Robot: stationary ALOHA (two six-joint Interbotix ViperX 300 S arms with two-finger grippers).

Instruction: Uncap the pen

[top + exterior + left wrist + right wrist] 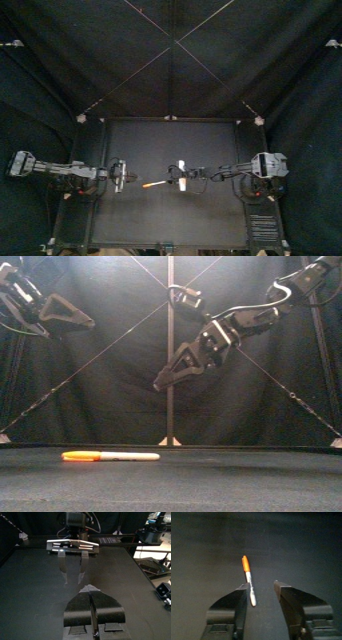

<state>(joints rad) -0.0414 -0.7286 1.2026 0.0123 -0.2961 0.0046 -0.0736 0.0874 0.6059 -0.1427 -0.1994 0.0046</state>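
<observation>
A marker pen [110,456] lies flat on the black table, its orange cap [79,456] on the left end and its white barrel toward the right. From above, the pen [154,185] rests near the table's middle. My right gripper [162,383] hangs well above it, tilted down and open with nothing held. In the right wrist view the pen [248,580] shows just beyond the left jaw, cap [246,563] at the far end. My left gripper [93,594] is shut and empty, raised at the left [86,322], facing the right gripper [75,576].
The black table [174,220] carries nothing else. Black curtains close the back and sides.
</observation>
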